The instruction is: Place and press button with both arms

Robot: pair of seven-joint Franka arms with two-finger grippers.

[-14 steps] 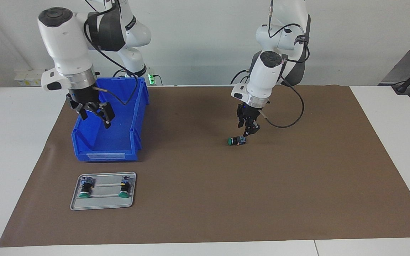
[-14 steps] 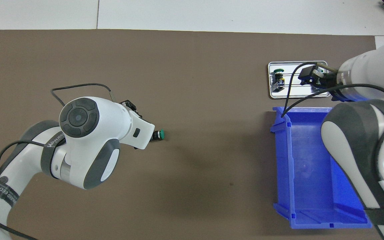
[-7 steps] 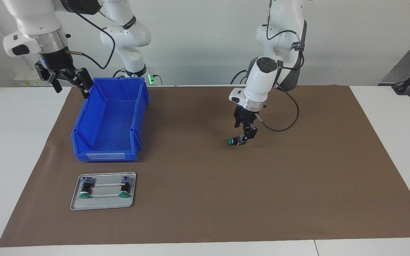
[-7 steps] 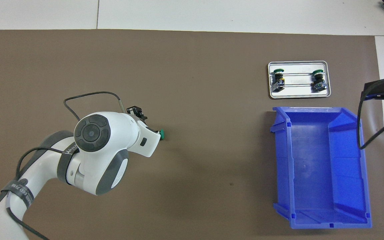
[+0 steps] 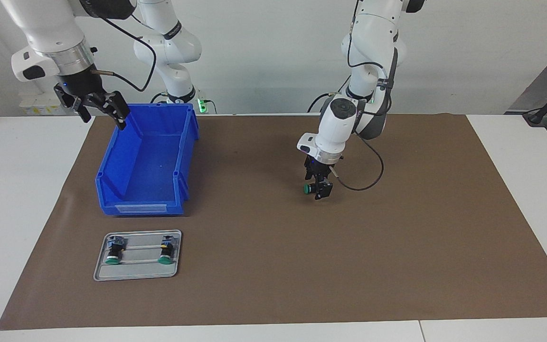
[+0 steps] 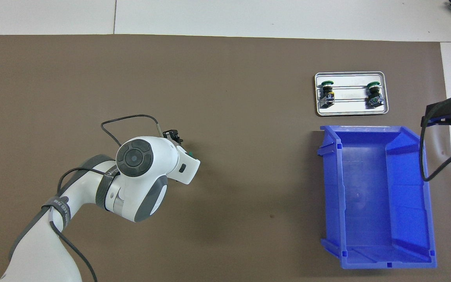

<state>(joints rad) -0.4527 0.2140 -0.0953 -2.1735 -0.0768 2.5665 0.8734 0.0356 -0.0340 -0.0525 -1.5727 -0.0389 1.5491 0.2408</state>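
Your left hand [image 5: 317, 190] now sits low on the brown mat [image 5: 273, 266], down around the button [image 5: 309, 188] that lies on its side at mid-surface. Its green cap pokes out from the hand toward the right arm's end, and from overhead only a sliver of green shows past the wrist. A second ago that hand hung above the button's black body; since then the hand has come down to it, so you appear to be taking hold. Whether the fingers have closed on the body cannot be told from either view.

Your right hand [image 5: 97, 105] hangs high over the outer rim of the blue bin [image 5: 145, 161], fingers spread and holding nothing. A second ago it hung lower, above the bin; it has since risen and drawn outward, clearing the way.

Farther from the robots than the bin, the metal tray [image 5: 136, 273] holds two more buttons [image 5: 114, 250] lying side by side, untouched. Placing and pressing both lie ahead.
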